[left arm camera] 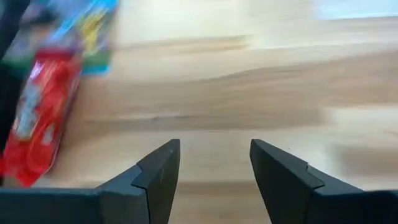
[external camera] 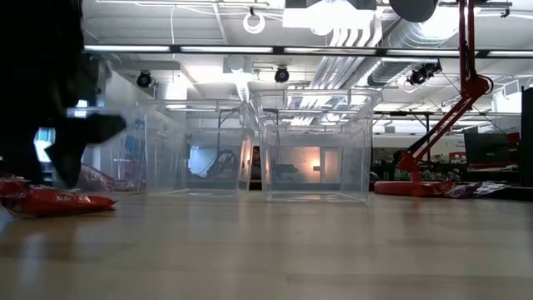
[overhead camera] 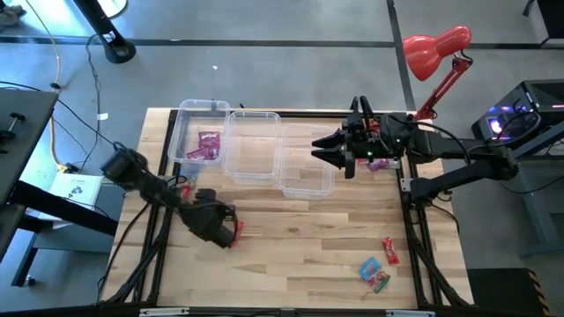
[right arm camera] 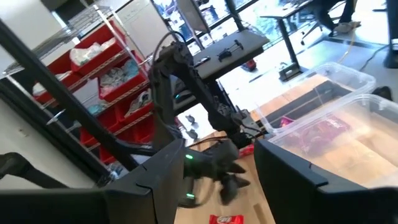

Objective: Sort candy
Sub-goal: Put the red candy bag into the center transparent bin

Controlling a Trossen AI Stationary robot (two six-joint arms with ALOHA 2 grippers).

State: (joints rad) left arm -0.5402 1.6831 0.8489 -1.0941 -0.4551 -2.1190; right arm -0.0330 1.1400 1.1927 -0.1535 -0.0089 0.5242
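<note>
Hovering low w/ fingers apart and empty, left gripper (overhead camera: 231, 231) sits by a red candy (overhead camera: 238, 230) at table's 8 o'clock, likely lining up a grab. Pink candy (overhead camera: 208, 145) is already in the left bin (overhead camera: 188, 113) at 11, loose candies (overhead camera: 377, 264) at 4. Right gripper (overhead camera: 328, 150) waits open over the bins at 1 o'clock.

three clear bins (overhead camera: 254, 145) on table (overhead camera: 300, 238); red lamp (overhead camera: 438, 53).

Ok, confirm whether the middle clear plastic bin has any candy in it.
No. In the high view the middle clear plastic bin shows only bare floor, while magenta-pink packets lie in the bin beside it.
</note>
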